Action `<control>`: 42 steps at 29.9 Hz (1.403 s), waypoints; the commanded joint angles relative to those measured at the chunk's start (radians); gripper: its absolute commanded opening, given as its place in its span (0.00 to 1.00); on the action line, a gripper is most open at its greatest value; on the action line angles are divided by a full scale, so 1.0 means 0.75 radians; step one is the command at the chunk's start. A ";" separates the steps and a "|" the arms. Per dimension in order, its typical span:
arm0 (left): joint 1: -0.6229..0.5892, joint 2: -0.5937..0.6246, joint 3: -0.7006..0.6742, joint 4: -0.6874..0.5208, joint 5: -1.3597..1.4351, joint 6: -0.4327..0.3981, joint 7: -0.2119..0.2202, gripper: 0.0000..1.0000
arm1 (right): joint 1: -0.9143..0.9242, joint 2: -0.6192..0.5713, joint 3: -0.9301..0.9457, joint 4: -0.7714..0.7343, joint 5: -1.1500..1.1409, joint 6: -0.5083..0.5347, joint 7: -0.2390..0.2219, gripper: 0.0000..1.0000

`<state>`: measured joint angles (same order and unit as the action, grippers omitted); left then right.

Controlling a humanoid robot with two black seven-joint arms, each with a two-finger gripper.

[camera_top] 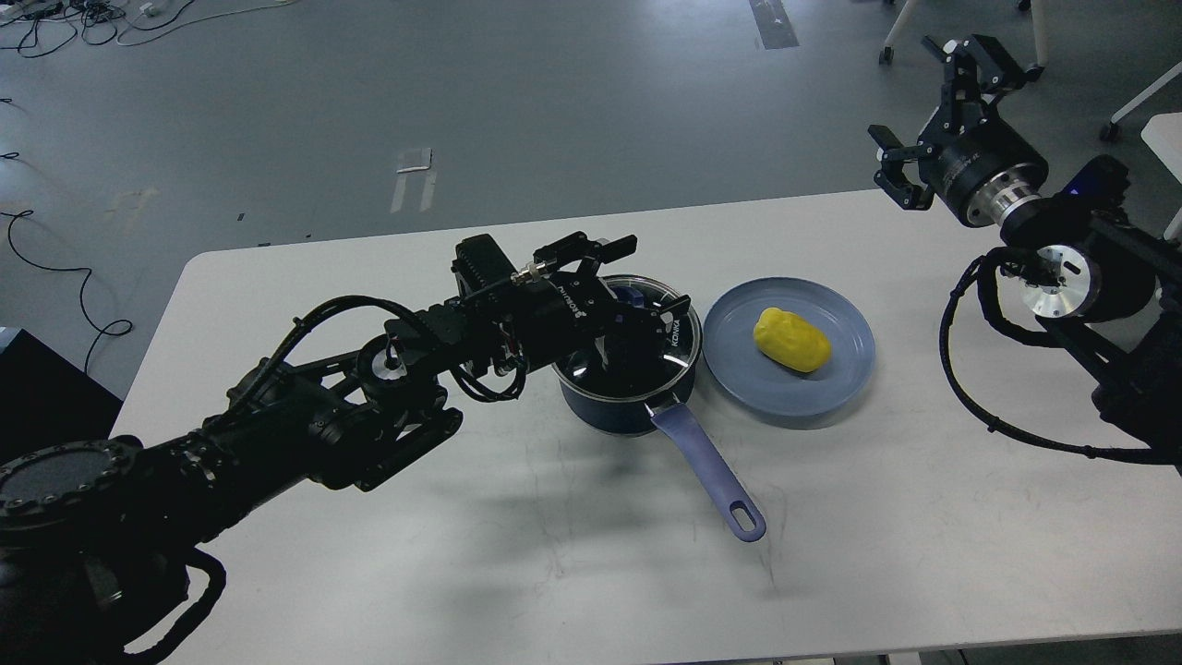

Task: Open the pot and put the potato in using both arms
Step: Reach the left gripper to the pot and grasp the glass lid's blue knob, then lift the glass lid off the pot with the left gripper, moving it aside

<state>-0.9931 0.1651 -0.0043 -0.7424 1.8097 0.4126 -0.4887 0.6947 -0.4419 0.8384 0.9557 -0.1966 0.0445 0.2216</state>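
Note:
A dark blue pot with a purple handle stands mid-table, its glass lid on it. The lid's purple knob is mostly hidden by my left gripper. That gripper reaches in from the left, low over the lid, with its fingers apart on either side of the knob. A yellow potato lies on a blue plate just right of the pot. My right gripper is open and empty, raised high beyond the table's far right corner.
The white table has its far edge just behind the pot. The pot handle points toward the front right. Chair legs and cables are on the grey floor beyond the table.

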 commanded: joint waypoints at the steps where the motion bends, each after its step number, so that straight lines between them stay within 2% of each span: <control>1: 0.005 0.001 0.024 0.012 -0.001 0.000 0.000 0.98 | -0.014 -0.006 0.007 0.002 0.000 0.000 0.003 1.00; 8: 0.038 -0.001 0.026 0.096 -0.004 0.000 0.000 0.98 | -0.020 -0.006 0.025 0.002 0.000 0.000 0.003 1.00; 19: 0.058 0.009 0.026 0.094 -0.016 0.000 0.000 0.96 | -0.039 -0.006 0.025 0.002 -0.002 -0.024 0.005 1.00; 21: 0.060 0.009 0.024 0.090 -0.020 0.000 0.000 0.87 | -0.041 -0.006 0.025 0.002 0.000 -0.025 0.005 1.00; 22: 0.058 0.011 0.024 0.088 -0.020 0.000 0.000 0.69 | -0.049 -0.006 0.025 0.002 -0.002 -0.025 0.005 1.00; 25: 0.056 0.015 0.026 0.090 -0.022 0.000 0.000 0.52 | -0.059 -0.006 0.025 0.002 -0.002 -0.025 0.005 1.00; 30: 0.060 0.017 0.028 0.090 -0.016 0.000 0.000 0.45 | -0.059 -0.008 0.025 0.000 -0.002 -0.027 0.005 1.00; 42: 0.058 0.031 0.110 0.080 -0.020 0.055 0.000 0.44 | -0.069 -0.006 0.023 0.002 -0.002 -0.047 0.005 1.00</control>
<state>-0.9480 0.1838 0.0763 -0.6803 1.7955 0.4504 -0.4885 0.6451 -0.4468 0.8560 0.9557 -0.1979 0.0136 0.2256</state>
